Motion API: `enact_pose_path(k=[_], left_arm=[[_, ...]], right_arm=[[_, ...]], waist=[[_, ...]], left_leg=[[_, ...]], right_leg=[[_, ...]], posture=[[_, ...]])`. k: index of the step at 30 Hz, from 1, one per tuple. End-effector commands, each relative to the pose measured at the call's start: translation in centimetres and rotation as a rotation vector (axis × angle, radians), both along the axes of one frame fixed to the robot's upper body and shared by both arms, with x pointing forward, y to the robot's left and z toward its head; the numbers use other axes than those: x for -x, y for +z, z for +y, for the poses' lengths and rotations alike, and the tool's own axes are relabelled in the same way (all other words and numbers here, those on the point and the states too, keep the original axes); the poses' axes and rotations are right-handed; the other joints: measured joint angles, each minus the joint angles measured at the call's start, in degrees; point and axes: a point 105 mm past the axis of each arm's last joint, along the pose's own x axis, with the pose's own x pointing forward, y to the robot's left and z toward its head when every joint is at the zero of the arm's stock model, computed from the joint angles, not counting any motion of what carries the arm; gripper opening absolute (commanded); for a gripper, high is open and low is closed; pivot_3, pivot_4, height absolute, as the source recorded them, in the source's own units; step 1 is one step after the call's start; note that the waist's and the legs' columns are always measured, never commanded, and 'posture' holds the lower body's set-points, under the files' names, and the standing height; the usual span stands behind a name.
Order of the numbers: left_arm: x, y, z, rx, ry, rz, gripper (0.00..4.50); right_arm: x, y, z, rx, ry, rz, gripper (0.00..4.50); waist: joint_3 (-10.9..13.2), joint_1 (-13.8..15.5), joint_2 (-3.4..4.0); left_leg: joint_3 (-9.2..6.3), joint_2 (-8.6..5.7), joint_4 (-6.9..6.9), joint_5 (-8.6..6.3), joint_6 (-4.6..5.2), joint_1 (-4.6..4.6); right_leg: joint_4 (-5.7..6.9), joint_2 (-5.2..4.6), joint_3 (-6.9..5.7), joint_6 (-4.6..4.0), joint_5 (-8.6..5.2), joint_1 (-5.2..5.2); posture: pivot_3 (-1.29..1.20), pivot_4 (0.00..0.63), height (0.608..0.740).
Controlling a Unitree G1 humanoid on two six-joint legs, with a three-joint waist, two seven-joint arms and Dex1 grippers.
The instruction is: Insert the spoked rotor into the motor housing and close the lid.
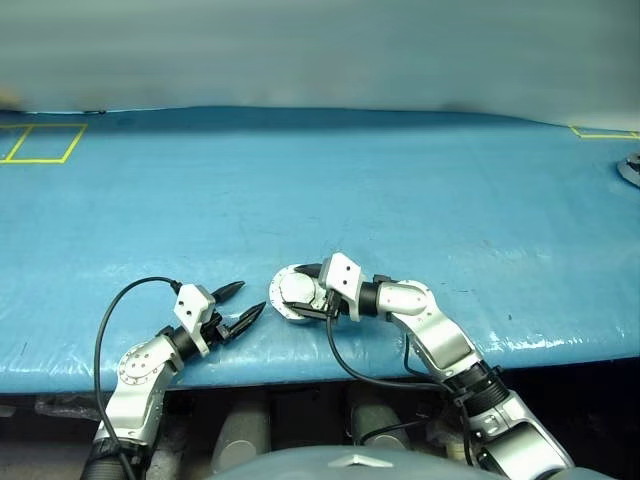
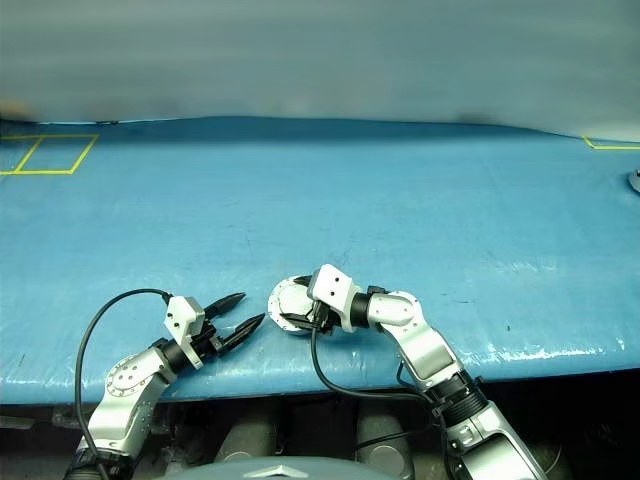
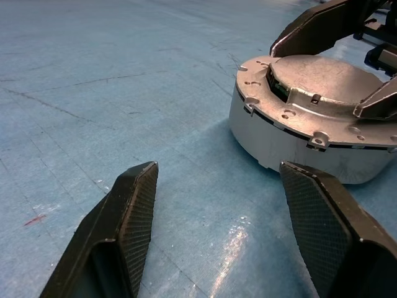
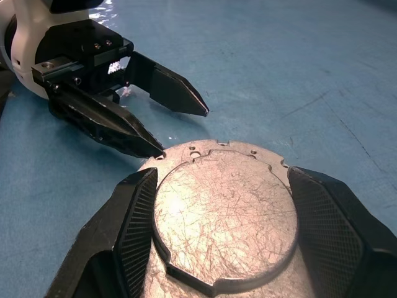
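Note:
The motor housing (image 1: 290, 296) is a round silver-grey puck near the blue table's front edge. Its lid (image 4: 226, 211), plain grey with a raised centre, lies shut on top. The spoked rotor is hidden from view. My right gripper (image 4: 221, 172) reaches in from the right and is closed on the lid, one finger (image 4: 133, 217) on each side of the raised centre. My left gripper (image 1: 250, 298) is open just left of the housing, with nothing between its fingers and its tips close to the rim. In the left wrist view the housing wall (image 3: 291, 146) sits ahead of the right-hand finger.
The table's front edge (image 1: 300, 365) runs just below both grippers. Yellow tape marks lie at the far left (image 1: 40, 142) and far right (image 1: 605, 132). A round metal object (image 1: 630, 170) shows at the right border. The blue table (image 1: 330, 190) stretches beyond the housing.

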Motion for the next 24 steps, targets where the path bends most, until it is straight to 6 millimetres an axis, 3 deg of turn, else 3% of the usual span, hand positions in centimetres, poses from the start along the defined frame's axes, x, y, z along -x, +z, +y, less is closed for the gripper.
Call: enact_pose_path(k=[1, 14, 24], left_arm=[[0.0, 0.6, -0.3, 0.001, -0.011, -0.022, 3.32], [0.0, 0.4, -0.4, -0.004, -0.018, -0.013, 3.32], [-0.1, 0.5, -0.3, -0.005, -0.019, -0.015, 3.32]], right_arm=[[-0.3, -3.4, -1.9, 0.167, -0.057, 0.056, 2.99], [-1.6, -3.9, -4.0, 0.226, -0.074, 0.096, 2.99], [-0.9, -3.3, -3.9, 0.177, -0.020, 0.179, 2.99]], waist=[[0.0, 0.0, 0.03], [-0.2, 0.1, 0.07], [-0.3, 0.8, 0.10]], left_leg=[[0.00, 0.00, 0.00, 0.00, 0.00, 0.03], [0.07, -0.08, 0.03, -0.23, -0.38, 0.33], [0.07, -0.10, 0.03, -0.23, -0.37, 0.33]], right_leg=[[0.00, 0.00, 0.00, 0.00, 0.00, 0.00], [-0.11, -0.26, -0.03, 0.00, -0.02, 0.07], [-0.11, -0.26, -0.04, 0.00, -0.01, 0.07]], posture=[[0.00, 0.150, 0.740], [0.00, 0.150, 0.740], [0.00, 0.150, 0.740]])
